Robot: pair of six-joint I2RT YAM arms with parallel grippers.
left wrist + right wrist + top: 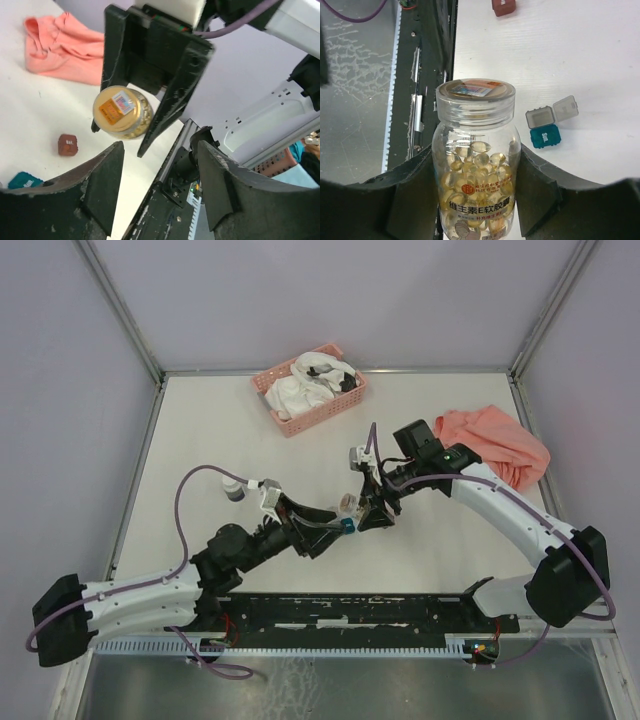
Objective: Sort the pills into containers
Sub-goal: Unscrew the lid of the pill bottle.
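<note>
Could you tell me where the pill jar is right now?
In the right wrist view the jar is clamped in the right gripper, facing the open left gripper; a grey box and a teal box lie close by.

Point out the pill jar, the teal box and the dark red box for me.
pill jar (476,170): right wrist view, on the middle of its clear body.
teal box (545,136): right wrist view, on its top face.
dark red box (67,145): left wrist view, on the face turned to the camera.

Glossy clear plastic jar (476,165), matt table (580,60)
</note>
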